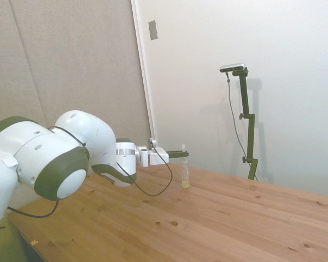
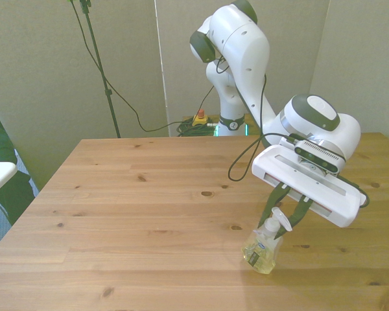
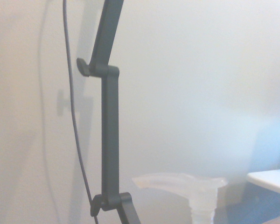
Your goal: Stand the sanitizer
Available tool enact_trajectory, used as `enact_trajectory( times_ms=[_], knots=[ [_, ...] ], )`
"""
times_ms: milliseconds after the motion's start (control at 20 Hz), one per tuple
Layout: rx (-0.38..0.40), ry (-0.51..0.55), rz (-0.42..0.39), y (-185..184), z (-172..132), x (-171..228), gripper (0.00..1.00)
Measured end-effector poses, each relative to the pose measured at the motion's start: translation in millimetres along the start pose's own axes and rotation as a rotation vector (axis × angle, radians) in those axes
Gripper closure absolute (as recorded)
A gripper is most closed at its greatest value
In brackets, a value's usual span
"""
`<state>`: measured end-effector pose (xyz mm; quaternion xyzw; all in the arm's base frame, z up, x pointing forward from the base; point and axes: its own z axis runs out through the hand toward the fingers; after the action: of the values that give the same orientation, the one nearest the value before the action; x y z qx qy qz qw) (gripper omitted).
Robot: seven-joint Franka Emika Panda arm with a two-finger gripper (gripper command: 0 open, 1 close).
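1. You have the sanitizer (image 2: 262, 251) held by the gripper (image 2: 286, 210) near the front view's lower right part of the wooden table (image 2: 136, 214); it is a small clear bottle with pale yellowish liquid in its lower part, a label on its face and a white pump top.
2. The two dark fingers (image 2: 273, 201) are closed on the bottle's neck just under the pump head; one finger shows on each side of it in the front view.
3. In the side view the sanitizer (image 1: 185, 173) hangs upright from the gripper (image 1: 181, 155); its base sits at the level of the table (image 1: 218, 229), though you cannot tell from there whether it is touching or just above the wood.
4. In the front view the bottle looks slightly tilted, with its base toward the front view's left and its pump top toward the right; the pump nozzle points to the front view's right.
5. The white arm (image 1: 60, 153) reaches out low over the table, with the wrist roughly level and the fingers coming in from the side at the neck; a black cable (image 1: 147, 183) loops under the wrist.
6. The wrist view shows the pump head (image 3: 186, 184), blurred and pale, against a plain wall (image 3: 214, 84).
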<state>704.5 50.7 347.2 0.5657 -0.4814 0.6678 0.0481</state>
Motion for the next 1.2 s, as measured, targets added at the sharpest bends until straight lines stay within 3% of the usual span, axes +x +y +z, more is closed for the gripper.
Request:
enact_trajectory(
  times_ms=[750,1200],
  knots=[
    [-0.014,0.0,-0.004,33,-12,-2,0.0],
    [-0.003,-0.016,0.018,23,-22,3,0.0]
  ],
)
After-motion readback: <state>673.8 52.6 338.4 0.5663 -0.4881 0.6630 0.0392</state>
